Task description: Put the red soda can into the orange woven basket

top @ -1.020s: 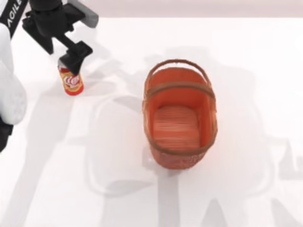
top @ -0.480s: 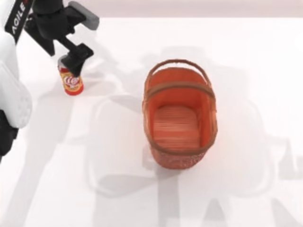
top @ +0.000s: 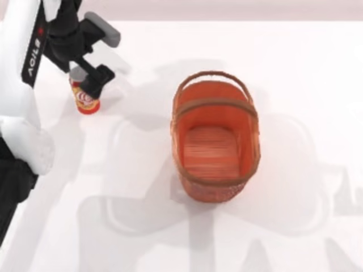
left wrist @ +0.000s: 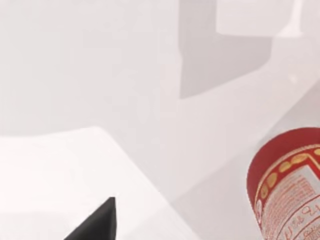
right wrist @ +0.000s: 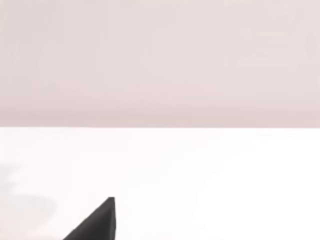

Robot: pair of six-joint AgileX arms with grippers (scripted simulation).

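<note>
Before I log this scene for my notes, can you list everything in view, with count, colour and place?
red soda can: one, red with a yellow-orange band and a white round logo, standing upright at the table's far left, apart from the basket.
orange woven basket: one, orange wicker with a brown rim and arched brown handle, near the table's middle, nothing in it.
table: one, white, bearing both things.
left arm: one, white and black, along the left edge.
left end effector: one, black, right over the can's top; whether it grips cannot be told.
right end effector: only a black tip shows in the right wrist view; it is out of the top view.
</note>
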